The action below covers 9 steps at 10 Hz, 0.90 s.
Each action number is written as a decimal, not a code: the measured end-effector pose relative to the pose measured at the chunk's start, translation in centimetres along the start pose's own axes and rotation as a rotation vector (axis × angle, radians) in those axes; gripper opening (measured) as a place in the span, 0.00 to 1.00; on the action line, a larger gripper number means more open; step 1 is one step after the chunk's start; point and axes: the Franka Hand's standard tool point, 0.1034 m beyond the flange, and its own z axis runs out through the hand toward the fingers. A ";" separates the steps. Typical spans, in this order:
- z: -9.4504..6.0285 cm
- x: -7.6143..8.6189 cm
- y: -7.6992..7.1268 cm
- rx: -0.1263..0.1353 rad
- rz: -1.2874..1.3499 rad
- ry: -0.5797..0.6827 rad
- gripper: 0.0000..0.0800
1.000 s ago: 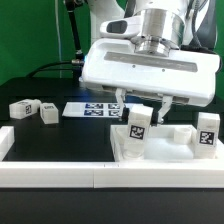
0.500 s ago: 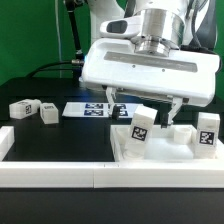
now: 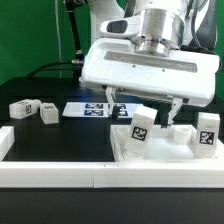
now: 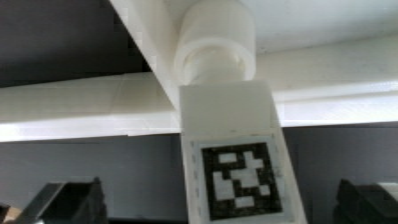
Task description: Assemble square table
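Hovering with its fingers apart over a tilted leg (image 3: 140, 128) on the square table top (image 3: 165, 152), the gripper (image 3: 147, 104) is gripping nothing, while a second leg (image 3: 208, 130) is standing nearby and two loose legs (image 3: 22, 106) are lying on the surface, so most fitting is apparently waiting.

A robotics lab — a bench set up as a test rig.
A black desk (image 3: 60, 140) is fenced by white border rails (image 3: 60, 172), with a green backdrop (image 3: 35, 40) hung behind it; a white robot arm (image 3: 155, 25) reaches over the desk, the marker board (image 3: 90, 109) printed with black-and-white tags lies flat on it — and the small white blocks (image 3: 21, 107) each carry a tag of the same kind.
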 end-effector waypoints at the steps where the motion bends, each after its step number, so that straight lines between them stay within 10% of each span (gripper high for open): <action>1: -0.4 1.2 0.3 0.006 0.001 -0.020 0.81; 4: -1.3 4.7 0.8 0.036 0.047 -0.088 0.81; 9: -2.1 5.1 2.2 0.054 0.086 -0.493 0.81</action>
